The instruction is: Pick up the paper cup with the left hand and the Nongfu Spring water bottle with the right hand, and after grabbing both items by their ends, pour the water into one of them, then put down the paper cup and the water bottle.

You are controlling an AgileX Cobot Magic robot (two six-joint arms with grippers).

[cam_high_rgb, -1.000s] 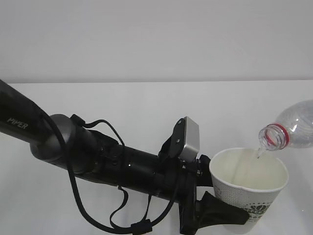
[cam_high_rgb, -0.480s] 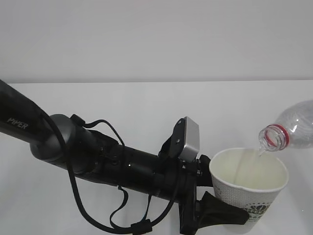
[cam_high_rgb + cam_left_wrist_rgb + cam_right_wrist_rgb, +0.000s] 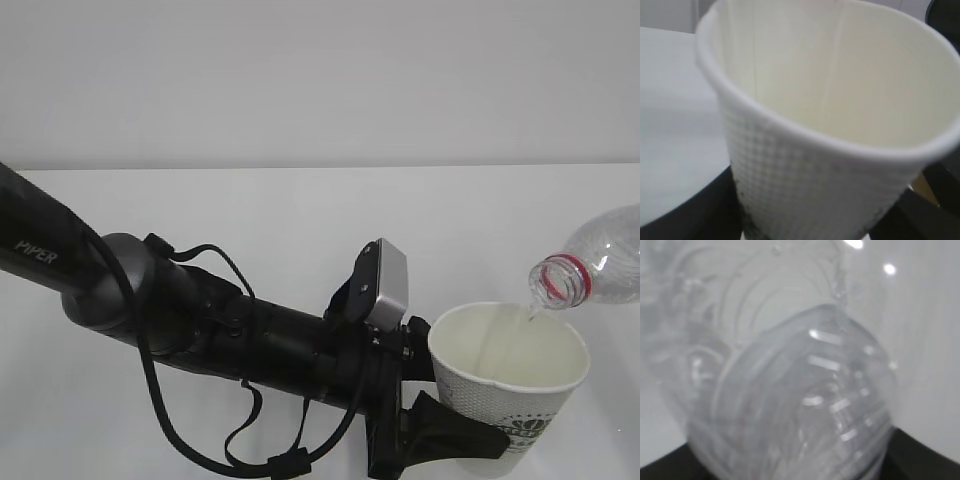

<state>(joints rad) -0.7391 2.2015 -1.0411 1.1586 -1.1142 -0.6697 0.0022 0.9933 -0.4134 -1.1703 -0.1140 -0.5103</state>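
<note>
Both pickups done, pour in progress. Left pincer (image 3: 470, 440) is clamped on the lower part of the paper cup (image 3: 508, 385), dark fingers (image 3: 685, 220) either side of its base in the left wrist view. Cup is held upright and lifted, off the table (image 3: 250, 220), toward the front right corner in the exterior view.

Nongfu Spring water bottle (image 3: 598, 262) comes in from the right edge, tipped mouth-down, red neck ring just over the cup's far rim. A thin thread of water (image 3: 526, 315) runs from mouth to cup (faint, hard to make out). Right pincer is outside the exterior view; the right wrist view shows the ribbed bottle (image 3: 805, 405) filling the frame with a dark finger edge (image 3: 925, 460) at the bottom, so I judge it clamped on the bottle's base end.

Cup interior looks mostly pale and dry-walled; fill level can't be told. Left to do: finish pouring, right the bottle, set both down on the table.
</note>
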